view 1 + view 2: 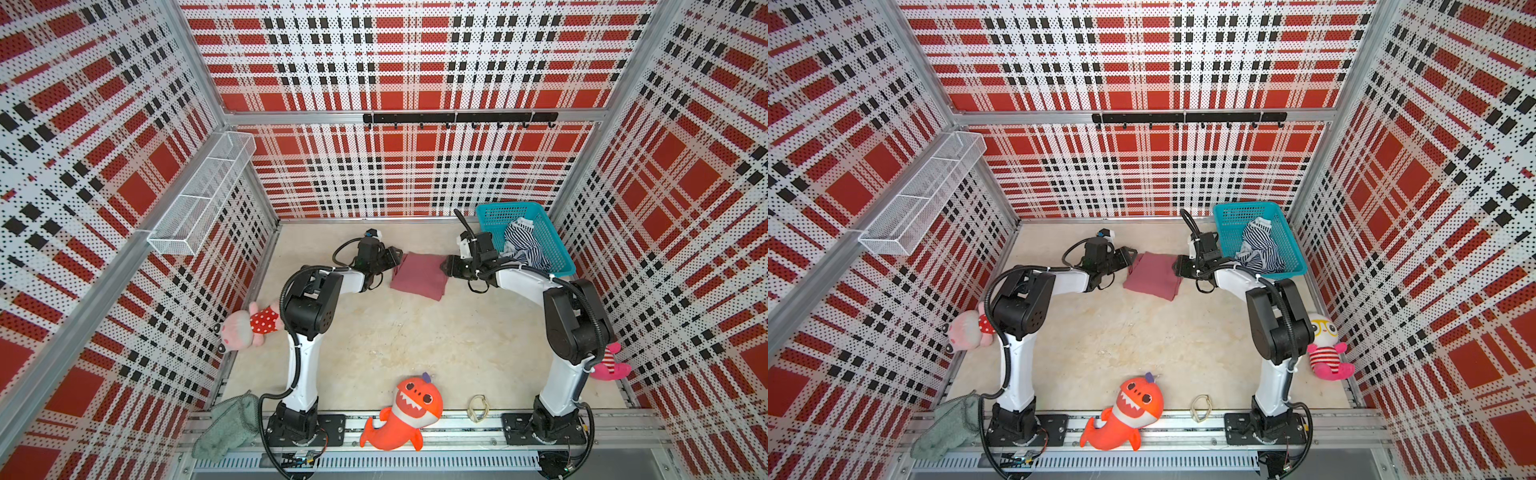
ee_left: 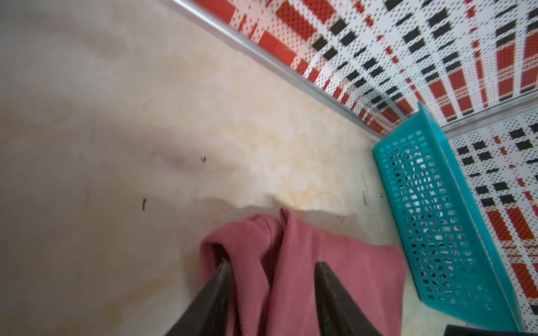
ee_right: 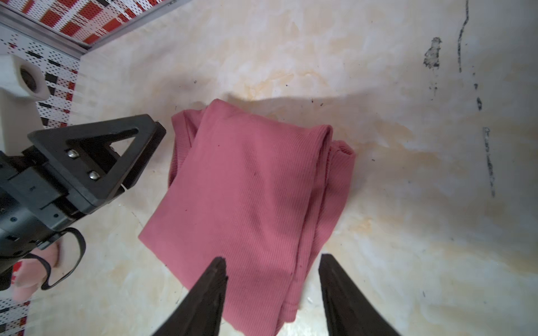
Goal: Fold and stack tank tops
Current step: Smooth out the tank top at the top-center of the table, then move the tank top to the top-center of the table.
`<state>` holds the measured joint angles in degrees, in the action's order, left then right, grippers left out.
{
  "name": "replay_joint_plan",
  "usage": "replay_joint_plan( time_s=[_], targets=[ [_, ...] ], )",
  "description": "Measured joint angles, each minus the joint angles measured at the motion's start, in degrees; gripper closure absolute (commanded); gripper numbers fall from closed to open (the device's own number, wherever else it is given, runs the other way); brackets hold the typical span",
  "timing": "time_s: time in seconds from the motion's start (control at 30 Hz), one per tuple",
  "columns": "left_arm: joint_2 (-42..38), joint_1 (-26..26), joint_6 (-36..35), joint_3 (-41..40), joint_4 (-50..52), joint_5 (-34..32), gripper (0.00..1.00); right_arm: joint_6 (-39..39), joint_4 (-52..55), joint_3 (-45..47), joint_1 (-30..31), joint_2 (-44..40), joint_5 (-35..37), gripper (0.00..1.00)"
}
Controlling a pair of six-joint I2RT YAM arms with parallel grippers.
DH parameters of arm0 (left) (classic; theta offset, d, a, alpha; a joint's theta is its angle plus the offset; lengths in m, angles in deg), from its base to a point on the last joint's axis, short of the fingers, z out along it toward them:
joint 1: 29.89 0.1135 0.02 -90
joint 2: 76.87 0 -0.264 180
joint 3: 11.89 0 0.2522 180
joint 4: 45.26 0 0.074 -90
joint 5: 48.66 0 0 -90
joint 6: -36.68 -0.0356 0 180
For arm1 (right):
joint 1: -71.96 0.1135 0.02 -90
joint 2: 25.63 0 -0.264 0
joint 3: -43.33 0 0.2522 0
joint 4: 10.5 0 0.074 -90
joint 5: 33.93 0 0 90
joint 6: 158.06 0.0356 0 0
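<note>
Tabletop (image 1: 395,345): pale and marbled, walled in by red, black and white plaid. Every place below is given from the pink tank top.
Green cloth (image 1: 226,428): crumpled on the front rail, far to the left of the pink tank top and well in front of it.
Pink doll (image 1: 249,326): left of the pink tank top, against the left wall.
Left gripper (image 1: 395,254) (image 2: 272,264): at the pink tank top's left edge, about half open and holding nothing. Its wrist view shows both tips over the fabric, one next to a raised fold.
Shark toy (image 1: 405,415): orange, well in front of the pink tank top, on the front rail.
Pink tank top (image 1: 419,276) (image 3: 247,189): folded into a rough rectangle of several layers. It lies flat toward the back of the tabletop, between the two grippers.
Right gripper (image 1: 446,266) (image 3: 270,259): at the pink tank top's right edge, about half open and gripping nothing, with the cloth lying beneath it.
Basket (image 1: 496,216): teal, just right of the pink tank top.
Striped tank top (image 1: 525,245): navy and white, crumpled and unfolded inside the basket, to the right of the pink tank top.
Striped doll (image 1: 1327,349): well to the right of the pink tank top and in front of it.
</note>
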<state>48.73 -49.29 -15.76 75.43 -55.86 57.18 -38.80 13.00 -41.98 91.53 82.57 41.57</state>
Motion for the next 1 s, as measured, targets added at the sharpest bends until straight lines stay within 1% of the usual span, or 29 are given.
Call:
replay_joint_plan(
  time_s=[0.03, 0.1, 0.17, 0.3, 0.5, 0.63, 0.7, 0.83, 1.0],
  targets=[
    [0.55, -0.07, 0.22, 0.00, -0.11, 0.72, 0.47, 0.02, -0.02, -0.04, -0.07, 0.87, -0.04, 0.44],
    [1.03, -0.22, 0.83, -0.11, -0.76, 2.23, 0.38, 0.17, -0.11, -0.04, -0.11, 2.36, -0.26, 0.43],
    [1.01, -0.44, 2.03, -0.90, -3.54, 4.17, 0.34, 0.37, -0.37, -0.04, -0.11, 4.07, -0.74, 0.42],
    [1.01, -1.16, 3.78, -2.54, -8.48, 6.86, 0.30, 1.09, -1.99, 0.44, -0.11, 6.27, -1.92, 0.40],
    [1.75, -2.95, 4.57, -2.58, -8.63, 7.52, 0.29, 1.75, -4.81, 0.66, 0.15, 7.74, -3.78, 0.40],
    [2.01, -3.32, 4.68, -2.58, -8.61, 7.93, 0.30, 1.66, -6.47, -1.05, 0.79, 9.55, -4.85, 0.40],
    [2.01, -3.30, 4.66, -2.58, -8.55, 8.24, 0.29, 1.64, -6.93, -2.56, 1.53, 10.80, -5.14, 0.40],
    [1.70, -2.95, 4.07, -2.62, -7.15, 8.09, 0.23, 1.51, -7.67, -6.62, 3.82, 14.05, -6.08, 0.40],
    [-1.46, -0.66, 2.29, -5.68, -4.72, 7.56, 0.11, 1.51, -8.09, -10.27, 7.04, 16.79, -7.17, 0.39]
  ],
)
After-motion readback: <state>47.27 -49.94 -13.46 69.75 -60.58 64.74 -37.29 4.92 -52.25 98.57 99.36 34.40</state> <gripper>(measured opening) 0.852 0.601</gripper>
